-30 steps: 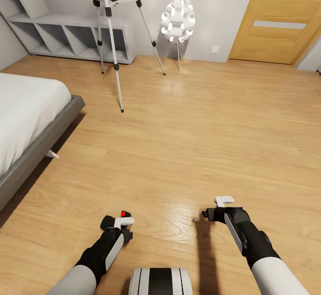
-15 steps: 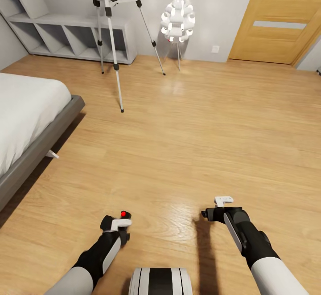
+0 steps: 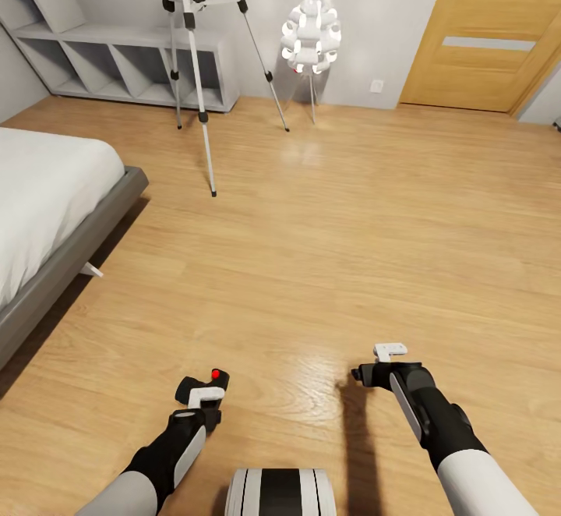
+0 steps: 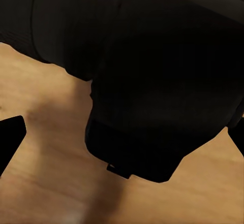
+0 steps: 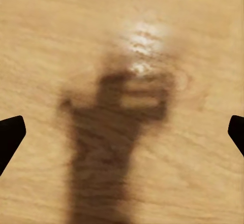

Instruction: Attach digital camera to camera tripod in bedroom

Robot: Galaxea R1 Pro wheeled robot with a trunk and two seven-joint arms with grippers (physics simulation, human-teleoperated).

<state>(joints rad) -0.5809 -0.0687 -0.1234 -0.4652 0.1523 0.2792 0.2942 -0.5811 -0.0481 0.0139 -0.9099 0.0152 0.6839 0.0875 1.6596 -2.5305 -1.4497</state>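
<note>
Black and boxy, the digital camera (image 3: pixel 204 388) sits at the open left gripper (image 3: pixel 204 393), well short of the camera tripod (image 3: pixel 195 56). It looks hard, small and light; hold its sides. The right gripper (image 3: pixel 389 354) is spread apart, holding nothing.

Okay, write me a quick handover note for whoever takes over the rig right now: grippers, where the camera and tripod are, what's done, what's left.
Left gripper: low over the wooden floor, open at the digital camera, red button up; the left wrist view shows the black body close in front, its fingers at the frame's edges.
Right gripper: open, nothing in it, above bare floor.
Camera tripod: standing ahead on the left, in front of the grey shelf unit, beside the white floor lamp. Its head is cut off by the frame.
Done: left gripper is at the camera.
Left: grip the camera, drive to the tripod, raise the camera, attach it to the head.
</note>
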